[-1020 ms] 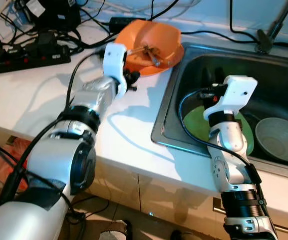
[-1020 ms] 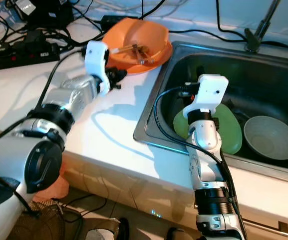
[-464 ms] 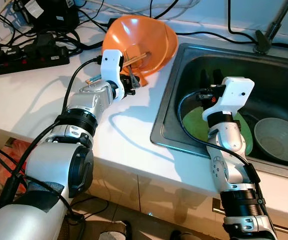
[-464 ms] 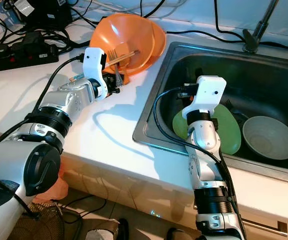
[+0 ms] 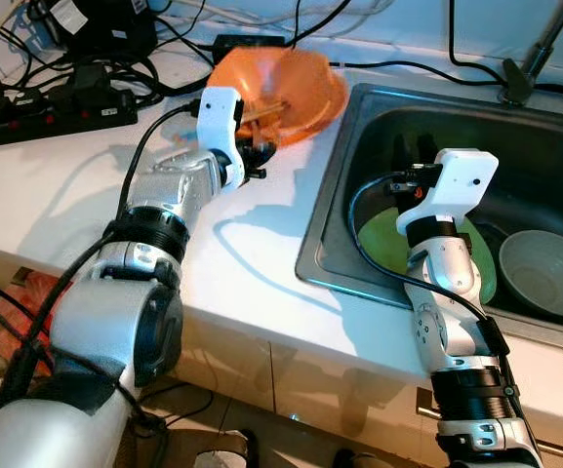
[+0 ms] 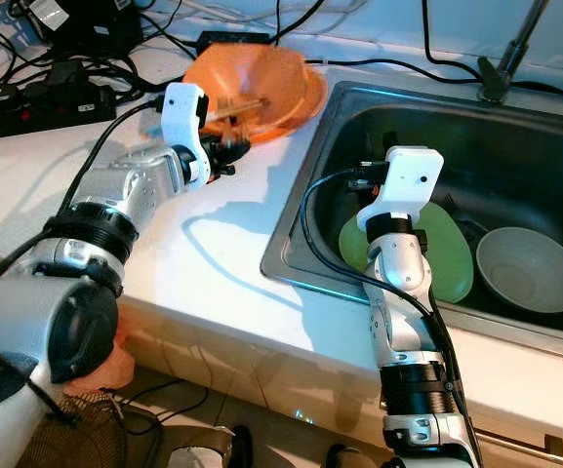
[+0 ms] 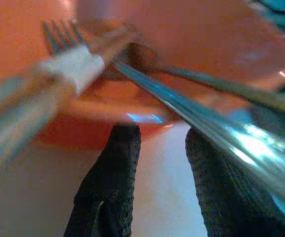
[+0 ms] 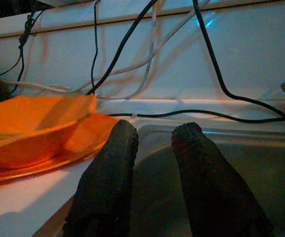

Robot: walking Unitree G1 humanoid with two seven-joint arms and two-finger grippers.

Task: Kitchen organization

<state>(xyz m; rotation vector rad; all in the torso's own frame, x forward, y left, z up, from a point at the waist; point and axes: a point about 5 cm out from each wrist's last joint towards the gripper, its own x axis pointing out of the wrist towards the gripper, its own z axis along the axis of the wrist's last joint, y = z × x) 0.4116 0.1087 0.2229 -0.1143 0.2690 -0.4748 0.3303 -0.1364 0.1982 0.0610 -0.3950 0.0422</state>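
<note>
bowl (image 5: 286, 83) of orange plastic sits on the worktop (image 5: 76, 185) beside the sink (image 5: 544, 175), cutlery (image 7: 78, 61) loose inside; likely light, slick, tippy. left gripper (image 5: 254, 156) at its rim, jaws narrowly parted, empty. right gripper (image 8: 154, 163) over the sink, jaws parted.

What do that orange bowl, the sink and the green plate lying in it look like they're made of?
The orange bowl looks like glossy plastic: saturated colour, soft highlights, thin rim. The sink seems to be brushed stainless steel, grey with dull streaked reflections along its rim. The green plate could be plastic or melamine; its surface is flat and matte, but the right arm partly hides it, so that is less sure.
</note>
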